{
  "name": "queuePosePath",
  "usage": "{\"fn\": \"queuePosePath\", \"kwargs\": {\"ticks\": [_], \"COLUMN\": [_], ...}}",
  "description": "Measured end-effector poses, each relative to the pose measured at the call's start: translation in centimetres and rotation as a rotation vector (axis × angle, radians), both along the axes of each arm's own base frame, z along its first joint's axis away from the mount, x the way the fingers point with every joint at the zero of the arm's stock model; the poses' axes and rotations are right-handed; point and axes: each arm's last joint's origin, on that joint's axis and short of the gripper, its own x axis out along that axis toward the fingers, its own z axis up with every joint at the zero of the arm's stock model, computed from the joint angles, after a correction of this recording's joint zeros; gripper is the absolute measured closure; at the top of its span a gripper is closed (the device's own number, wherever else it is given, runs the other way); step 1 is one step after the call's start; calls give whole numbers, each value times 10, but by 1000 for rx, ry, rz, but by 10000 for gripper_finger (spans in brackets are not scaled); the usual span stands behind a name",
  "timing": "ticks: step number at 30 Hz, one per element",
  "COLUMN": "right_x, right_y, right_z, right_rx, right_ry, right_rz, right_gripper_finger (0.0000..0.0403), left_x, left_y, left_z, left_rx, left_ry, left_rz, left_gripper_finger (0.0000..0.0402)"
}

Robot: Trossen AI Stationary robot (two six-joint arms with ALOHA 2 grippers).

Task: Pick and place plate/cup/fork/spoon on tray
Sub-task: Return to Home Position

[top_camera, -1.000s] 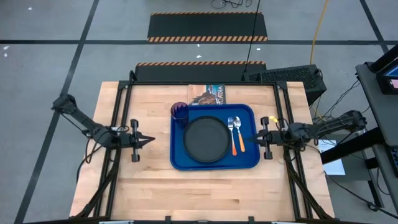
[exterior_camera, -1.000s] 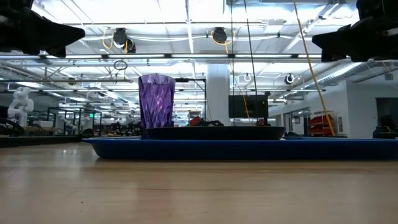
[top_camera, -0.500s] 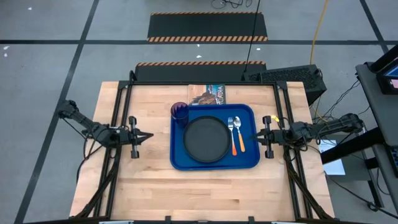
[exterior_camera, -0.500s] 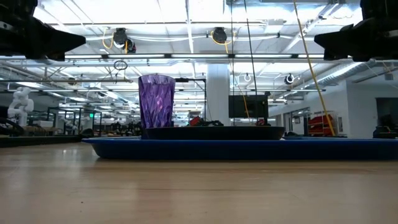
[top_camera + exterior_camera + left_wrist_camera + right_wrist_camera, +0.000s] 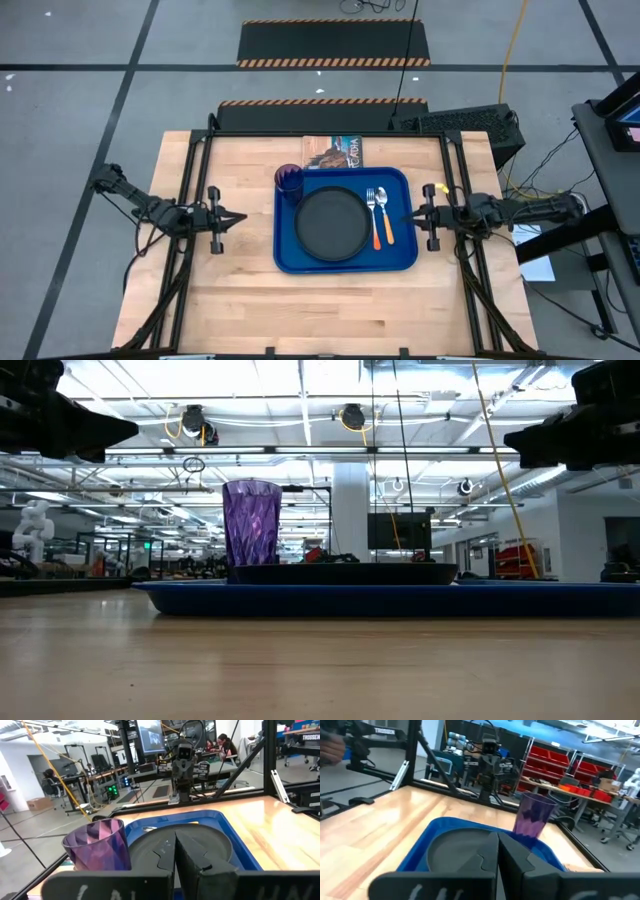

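Note:
The blue tray [image 5: 345, 262] lies at the table's middle. On it rest the dark round plate [image 5: 333, 222], the orange-handled fork [image 5: 376, 228] and spoon [image 5: 387, 224] to the plate's right, and the purple cup [image 5: 289, 181], upright in the tray's far left corner. The cup also shows in the low view [image 5: 251, 522]. My left gripper [image 5: 240, 218] is shut and empty, left of the tray, above the table. My right gripper [image 5: 407, 219] is shut and empty, at the tray's right edge, above the table.
A printed booklet [image 5: 334, 152] lies beyond the tray at the table's far edge. Black frame rails [image 5: 192, 180] run along the table's left and right sides. Bare wood [image 5: 330, 310] lies toward the near edge.
My left gripper has barely moved. My right arm has shifted slightly toward the right edge. Nothing on the tray has moved.

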Motion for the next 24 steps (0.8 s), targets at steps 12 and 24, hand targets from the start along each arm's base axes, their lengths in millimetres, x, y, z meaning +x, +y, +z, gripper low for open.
{"fn": "queuePosePath", "kwargs": {"ticks": [12, 24], "right_x": [-3, -3], "right_y": [-7, -6], "right_z": [2, 1], "right_rx": [31, -18], "right_ry": [-40, -31], "right_rz": [-61, -32], "right_gripper_finger": [403, 403], "left_x": [0, 0], "left_y": [0, 0], "left_z": [1, 3], "left_rx": [-1, -11], "left_ry": [-4, -26], "left_rz": [0, 1], "left_gripper_finger": [389, 392]}}
